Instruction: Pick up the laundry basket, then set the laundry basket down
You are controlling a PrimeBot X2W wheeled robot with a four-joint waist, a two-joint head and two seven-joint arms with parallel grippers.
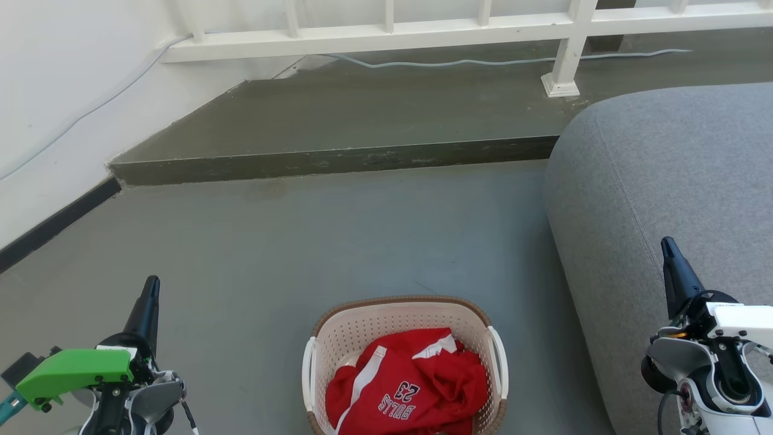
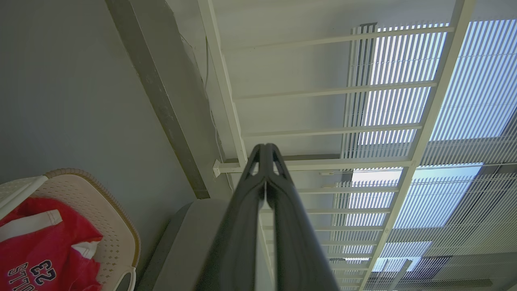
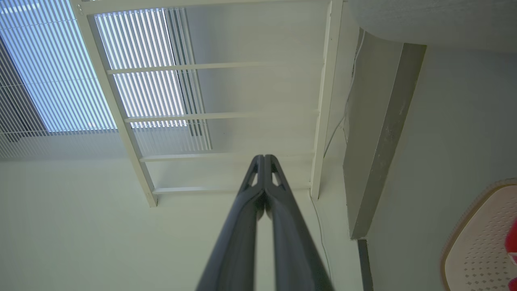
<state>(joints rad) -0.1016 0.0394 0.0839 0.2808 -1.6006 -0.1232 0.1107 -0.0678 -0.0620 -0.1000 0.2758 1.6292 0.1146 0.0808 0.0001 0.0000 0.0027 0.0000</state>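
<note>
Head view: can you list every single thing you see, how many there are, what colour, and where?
laundry basket: one, cream with a brown rim and white handles, on the floor at bottom middle
jersey: one, red with white trim, crumpled inside the basket
sofa: one, grey, on the right
floor: grey, under the basket
step: one, dark grey-green, raised behind the floor
railing: one, white, along the top
cable: one, pale grey, lying on the step under the railing
wall: white, on the left
left hand: one, dark fingers shut, lower left
right hand: one, dark fingers shut, lower right
</note>
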